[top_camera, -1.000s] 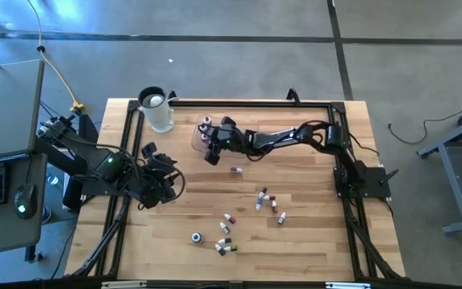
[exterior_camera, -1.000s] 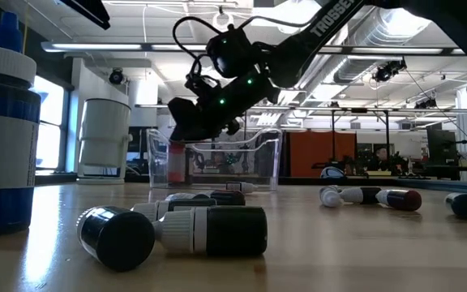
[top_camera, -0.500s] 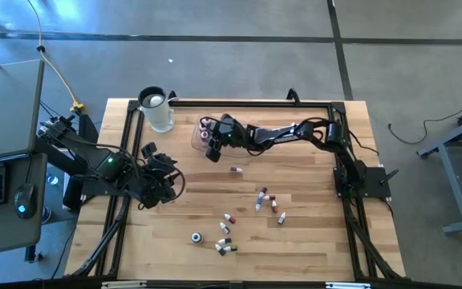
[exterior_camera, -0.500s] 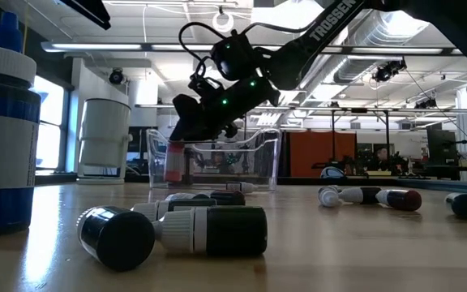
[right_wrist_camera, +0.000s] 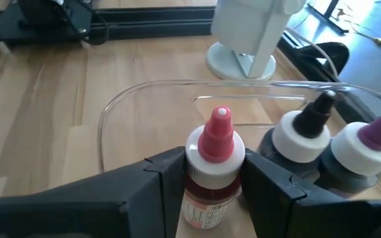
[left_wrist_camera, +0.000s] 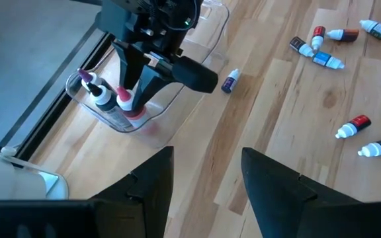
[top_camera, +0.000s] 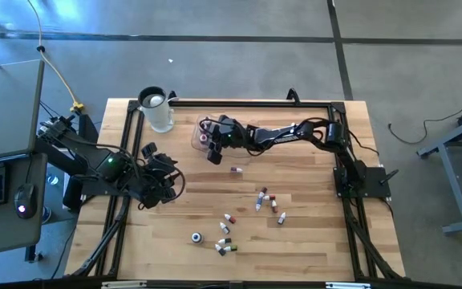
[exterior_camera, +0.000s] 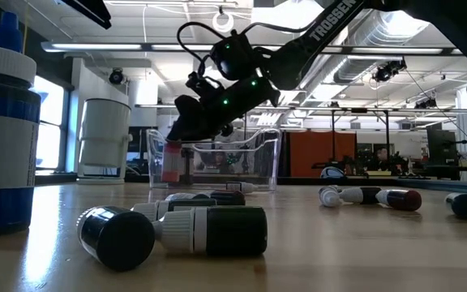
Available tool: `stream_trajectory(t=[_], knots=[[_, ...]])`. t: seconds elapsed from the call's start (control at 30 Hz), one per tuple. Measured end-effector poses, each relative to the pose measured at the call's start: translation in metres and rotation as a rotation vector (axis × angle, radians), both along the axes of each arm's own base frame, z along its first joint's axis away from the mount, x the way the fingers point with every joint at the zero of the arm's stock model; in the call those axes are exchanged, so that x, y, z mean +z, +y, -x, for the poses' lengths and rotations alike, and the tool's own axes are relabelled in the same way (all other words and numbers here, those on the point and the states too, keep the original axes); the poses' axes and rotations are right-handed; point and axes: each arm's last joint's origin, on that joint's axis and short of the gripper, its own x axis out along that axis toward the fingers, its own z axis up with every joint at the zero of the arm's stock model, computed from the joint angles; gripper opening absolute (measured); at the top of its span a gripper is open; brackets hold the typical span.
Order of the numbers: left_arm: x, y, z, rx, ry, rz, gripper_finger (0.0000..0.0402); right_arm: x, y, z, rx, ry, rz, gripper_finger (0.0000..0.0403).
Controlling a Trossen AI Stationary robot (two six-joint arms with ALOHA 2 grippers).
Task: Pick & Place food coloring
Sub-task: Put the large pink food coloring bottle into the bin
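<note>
Placement is the step in hand: a red-capped food coloring bottle (right_wrist_camera: 210,168) is held upright between the narrowed fingers of the right gripper (top_camera: 212,147), inside the clear tray (left_wrist_camera: 197,30) near the table's far edge. 2 bottles (1 dark-capped (right_wrist_camera: 306,129), 1 purple-capped (right_wrist_camera: 369,149)) are already stood just beside it. A clean release is judged to need the bottle's base seated flat on the tray floor, the fingers opened only slightly, then lifted straight up so the neighbours are not tipped. Roughly 10 more bottles (top_camera: 267,201) are left lying scattered on the wooden table (top_camera: 311,233). The left gripper (left_wrist_camera: 204,192) is parked open at the table's left side. A white jug (top_camera: 156,108) is stood beside the tray. Beyond, a large workshop with ceiling lights and ducts is seen.
</note>
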Motion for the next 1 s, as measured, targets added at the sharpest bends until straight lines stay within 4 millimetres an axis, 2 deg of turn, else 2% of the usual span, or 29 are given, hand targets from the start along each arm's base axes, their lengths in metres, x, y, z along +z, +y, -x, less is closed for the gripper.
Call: stream_trajectory(t=[0.13, 0.37, 0.6, 1.0], knots=[[0.0, 0.0, 0.0, 0.0, 0.0, 0.0, 0.0172, -0.0001, -0.0001, 0.0001, -0.001, 0.002, 0.009, 0.0129], [0.0, -0.0001, 0.0001, -0.003, 0.003, 0.005, 0.0172, 0.0042, -0.0044, -0.0004, -0.106, -0.034, 0.058, 0.0129], [-0.0005, -0.0006, 0.0002, -0.013, 0.015, 0.022, 0.0172, 0.0044, -0.0014, -0.0012, -0.001, -0.043, 0.01, 0.0132], [-0.0001, -0.001, -0.0004, -0.013, 0.007, 0.027, 0.0172, 0.0041, -0.0036, -0.0004, 0.006, -0.035, 0.022, 0.0199]])
